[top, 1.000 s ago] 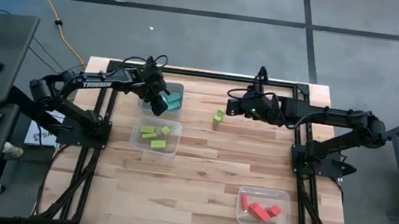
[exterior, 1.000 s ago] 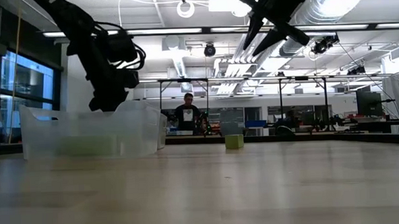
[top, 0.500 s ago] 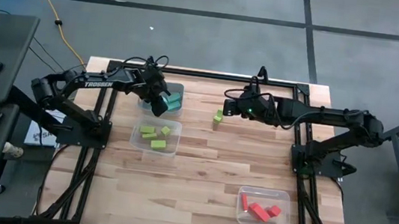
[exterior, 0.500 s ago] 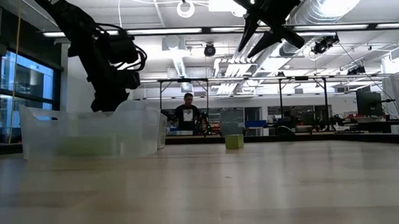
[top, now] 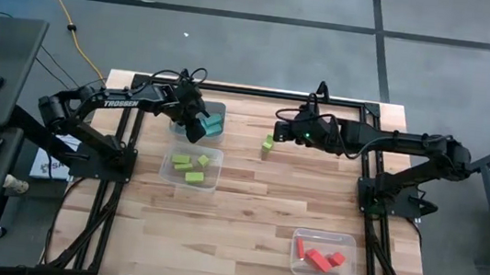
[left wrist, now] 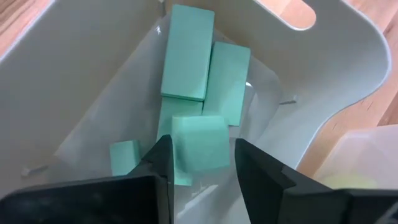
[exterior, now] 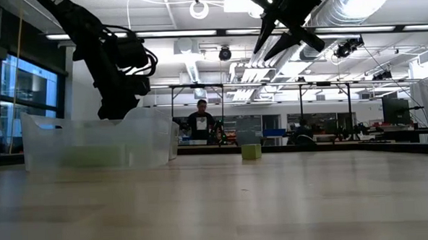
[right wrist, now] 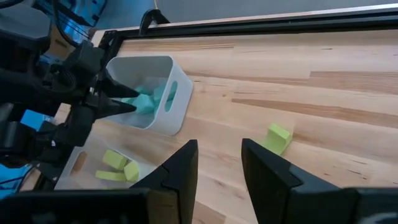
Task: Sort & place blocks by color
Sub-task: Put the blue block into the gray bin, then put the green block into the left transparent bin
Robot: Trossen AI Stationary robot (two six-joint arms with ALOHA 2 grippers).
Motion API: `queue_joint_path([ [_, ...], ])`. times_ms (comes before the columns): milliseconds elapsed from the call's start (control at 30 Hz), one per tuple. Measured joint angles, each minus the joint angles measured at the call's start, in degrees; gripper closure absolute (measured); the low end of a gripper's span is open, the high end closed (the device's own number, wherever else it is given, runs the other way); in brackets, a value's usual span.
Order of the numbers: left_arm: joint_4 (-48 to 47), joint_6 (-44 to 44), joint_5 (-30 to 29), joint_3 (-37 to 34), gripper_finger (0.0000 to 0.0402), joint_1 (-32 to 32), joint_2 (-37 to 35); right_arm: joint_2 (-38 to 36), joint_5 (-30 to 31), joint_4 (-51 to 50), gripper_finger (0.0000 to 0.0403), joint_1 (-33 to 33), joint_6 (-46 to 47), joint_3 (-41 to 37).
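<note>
On wood tbl (top: 246,213), L jaws slack round cyan cube (left wrist: 200,142), R jaws apart, empty.

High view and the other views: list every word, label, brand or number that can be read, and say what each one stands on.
"TROSSEN": white letters on the left arm, high view.
White sheet beside the table's left edge, high view: dark print, too small to read.
Low view: signs in the room behind are too blurred to read.
Both wrist views: no text on the blocks or bins.
</note>
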Motion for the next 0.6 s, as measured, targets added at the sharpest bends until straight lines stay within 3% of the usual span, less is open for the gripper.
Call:
queue_joint_path([
  [333,-0.5,0.0,0.0,0.3,0.0287,0.0,0.0,0.0,-1.5,3.9,0.0289,0.0,-0.4,0.0],
  [600,-5.3,0.1,0.0,9.0,0.0287,0.0,0.0,0.0,-1.6,6.4,0.0289,0.0,-8.6,0.0],
])
